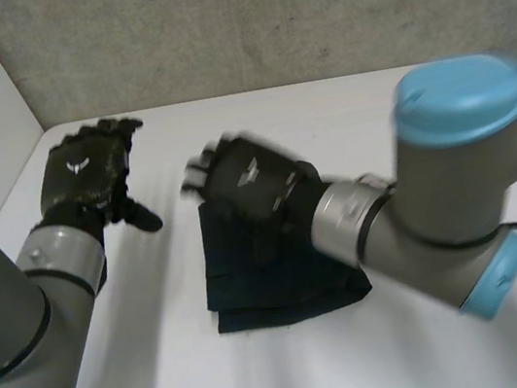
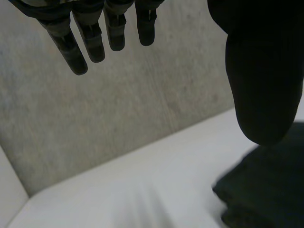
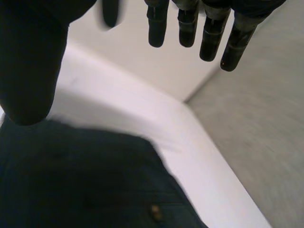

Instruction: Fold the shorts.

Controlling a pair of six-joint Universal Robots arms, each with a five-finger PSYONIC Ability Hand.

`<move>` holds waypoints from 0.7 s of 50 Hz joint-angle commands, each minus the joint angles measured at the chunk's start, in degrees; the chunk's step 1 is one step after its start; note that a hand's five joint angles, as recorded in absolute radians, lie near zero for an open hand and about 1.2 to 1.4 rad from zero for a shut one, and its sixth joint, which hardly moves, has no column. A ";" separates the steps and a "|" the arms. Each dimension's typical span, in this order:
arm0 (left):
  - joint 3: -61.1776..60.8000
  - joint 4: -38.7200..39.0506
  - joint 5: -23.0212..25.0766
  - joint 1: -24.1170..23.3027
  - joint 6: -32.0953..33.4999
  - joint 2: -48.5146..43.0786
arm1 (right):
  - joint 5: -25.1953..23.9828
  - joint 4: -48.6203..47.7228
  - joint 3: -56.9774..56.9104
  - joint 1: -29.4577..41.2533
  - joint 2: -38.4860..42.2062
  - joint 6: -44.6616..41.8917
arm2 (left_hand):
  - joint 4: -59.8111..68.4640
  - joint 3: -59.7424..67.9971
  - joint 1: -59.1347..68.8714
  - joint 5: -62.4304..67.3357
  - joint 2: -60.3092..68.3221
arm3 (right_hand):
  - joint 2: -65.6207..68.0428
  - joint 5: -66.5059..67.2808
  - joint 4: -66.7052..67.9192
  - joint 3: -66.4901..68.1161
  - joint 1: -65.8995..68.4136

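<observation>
Looks close to finished: finds the shorts (image 1: pixel 283 288) at the centre of the white table (image 1: pixel 364 364), already doubled into a compact, roughly square stack with layered edges along its 6 o'clock side. Has the right hand (image 1: pixel 251 180) poised over the stack's 12 o'clock end, fingers (image 3: pixel 209 33) straight and spread, thumb apart, gripping nothing. Holds the left hand (image 1: pixel 88 172) raised at about 10 o'clock from the cloth, well apart from it, fingers (image 2: pixel 90 38) likewise straight and empty. Judging by the tidy bundle, leaves at most 1 smoothing pass or a last check; cannot tell whether another fold is intended. Reads as dark navy woven fabric, matte and fairly stiff, holding flat creases rather than slumping, with 1 small round stud (image 3: pixel 153 210) beside a seam under the right palm. Sets that soft, dull cloth against the smooth, pale table and the rough, speckled grey wall (image 1: pixel 260 16) at 12 o'clock.
</observation>
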 commanded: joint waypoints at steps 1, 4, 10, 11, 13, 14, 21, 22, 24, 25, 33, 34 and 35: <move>7.79 -0.44 2.19 -4.12 -0.22 -6.06 | 8.68 4.24 -0.24 -6.60 -2.00 19.57 | 0.39 -0.16 1.28 -0.50 0.52 | -2.76 -4.12 -3.58 -2.12 -1.88; 11.66 -1.14 3.78 -7.03 -0.22 -12.12 | 10.10 6.01 -0.33 -7.31 0.46 17.03 | 0.90 0.35 1.79 0.01 1.03 | -2.76 -4.12 -3.58 -2.12 -1.88; 18.07 -8.51 3.17 -9.32 -0.14 -24.93 | 10.98 6.63 -0.94 -8.10 8.54 11.57 | 1.74 1.19 2.63 0.85 1.87 | -2.76 -4.12 -3.58 -2.12 -1.88; 18.96 -9.75 2.73 -9.40 -0.14 -26.45 | 10.98 6.63 -1.03 -8.10 9.86 11.48 | 1.75 1.19 2.63 0.86 1.87 | -2.76 -4.12 -3.58 -2.12 -1.88; 20.63 -12.56 1.59 -9.58 -0.05 -29.35 | 11.15 6.28 -2.08 -8.10 13.81 11.30 | 1.75 1.19 2.63 0.86 1.87 | -2.76 -4.12 -3.58 -2.12 -1.88; 21.94 -15.62 0.02 -9.58 -0.05 -31.80 | 11.41 6.28 -2.61 -8.10 15.13 11.30 | 1.75 1.19 2.63 0.86 1.87 | -2.76 -4.12 -3.58 -2.12 -1.88; 23.71 -20.92 -3.07 -9.41 0.48 -34.72 | 15.72 6.80 -4.72 -8.81 18.40 10.51 | 1.58 1.02 2.47 0.69 1.71 | -2.76 -4.12 -3.58 -2.12 -1.88; 23.71 -20.84 -2.90 -9.58 0.83 -34.46 | 15.90 6.63 -4.81 -8.89 17.61 10.34 | 1.41 0.86 2.30 0.52 1.54 | -2.76 -4.12 -3.58 -2.12 -1.88; 23.71 -20.57 -2.98 -9.67 1.01 -33.59 | 16.07 6.45 -4.90 -8.89 13.94 10.34 | 1.24 0.69 2.13 0.35 1.37 | -2.76 -4.12 -3.58 -2.12 -1.88; 23.71 -20.57 -2.90 -9.67 1.01 -32.62 | 16.08 6.28 -4.81 -8.98 12.44 10.60 | 1.24 0.69 2.13 0.35 1.37 | -2.76 -4.12 -3.58 -2.12 -1.88; 23.54 -20.57 -2.72 -9.76 1.01 -15.32 | 17.48 3.29 -3.93 -9.07 -3.47 13.84 | -0.78 -1.33 0.11 -1.67 -0.65 | -2.76 -4.12 -3.58 -2.12 -1.88; 23.71 -20.57 -2.72 -9.23 1.18 -10.60 | 18.18 3.03 -4.11 -9.07 -5.05 14.64 | -0.61 -1.17 0.28 -1.50 -0.48 | -2.76 -4.12 -3.58 -2.12 -1.88; 23.88 -20.66 -2.72 -8.97 1.18 -8.81 | 19.06 2.76 -4.28 -9.16 -6.46 15.43 | -0.44 -1.00 0.44 -1.33 -0.32 | -2.76 -4.12 -3.58 -2.12 -1.88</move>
